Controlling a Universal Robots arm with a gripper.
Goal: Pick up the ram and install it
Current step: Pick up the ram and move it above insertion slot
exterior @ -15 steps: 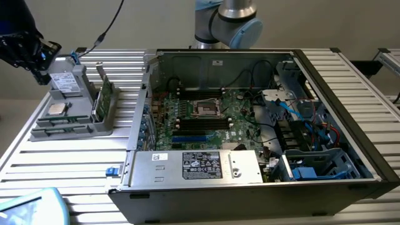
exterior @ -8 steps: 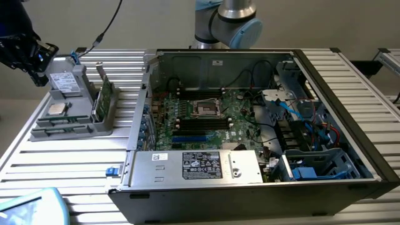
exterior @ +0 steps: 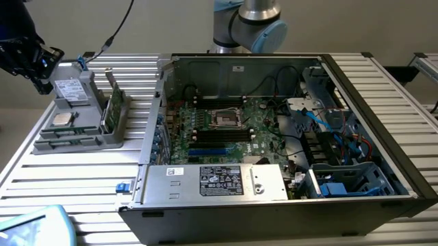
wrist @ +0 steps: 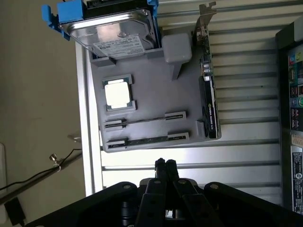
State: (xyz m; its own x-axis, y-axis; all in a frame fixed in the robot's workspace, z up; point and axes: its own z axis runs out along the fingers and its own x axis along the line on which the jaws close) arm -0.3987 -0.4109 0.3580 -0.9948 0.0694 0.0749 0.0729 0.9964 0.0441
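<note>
Grey plastic holder on the slatted metal tabletop, just beside the open computer case. Carries a hard drive at one end, a silver processor chip in the middle, a broad green card standing along one side — and the ram, on edge in a slot at the end opposite the drive. End effector clenched, fingertips pressed together, grasping nothing; hangs above the tabletop, apart from the ram. Inside the case, motherboard face-up, black slots near its middle.
</note>
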